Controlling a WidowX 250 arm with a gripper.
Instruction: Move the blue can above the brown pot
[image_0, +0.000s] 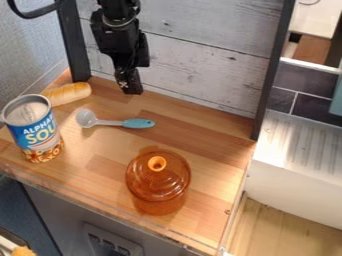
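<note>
Nearest the camera on the bench (220, 172), the brown pot (159, 192) stands upright close to the front edge, see-through and amber, its round lid (175, 175) topped by an orange knob (157, 163). The blue can (37, 131), the thing to be moved, stands on the same bench at the view's left, well apart from the pot and near the front edge. It is upright, with a silvery rim and a blue label that turns orange and red lower down.

Farther back, a spoon (137, 123) lies crosswise between the can and the middle of the bench, its pale bowl toward the can and its light blue handle pointing right. Behind the can lies a golden bread roll (69, 93), its left end partly hidden by the can's top.

The black arm (120, 17) comes in from the top edge. Its pincer (131, 90) hangs at the rear of the bench, in front of the pale wooden boards (200, 55) and beyond the spoon. Whether it is released or clenched, I cannot tell.

Dark posts flank the boards. To the right are dark tiles (314, 107) and a white ridged surface (300, 145).
</note>
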